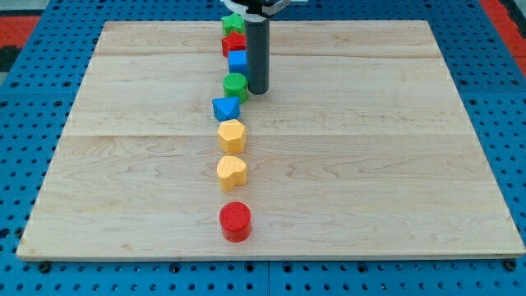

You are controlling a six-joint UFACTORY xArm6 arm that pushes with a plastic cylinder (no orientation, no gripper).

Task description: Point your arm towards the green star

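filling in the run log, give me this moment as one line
target: green star, view's top | my tip: right of green cylinder | status: short of star

- Board (345,164): pale wood, planks joined side by side, visible grain, smooth satin finish.
- Surround (501,99): blue perforated sheet, matt, regular holes.
- Rod: dark, smooth, faint sheen along its side; my tip (258,91) the same.
- Red cylinder (235,221) and green cylinder (235,85): plastic look, fine ridged tops, matt.
- Yellow heart (232,171), yellow hexagon (232,134), blue triangle (225,108): plastic look, smooth, matt.
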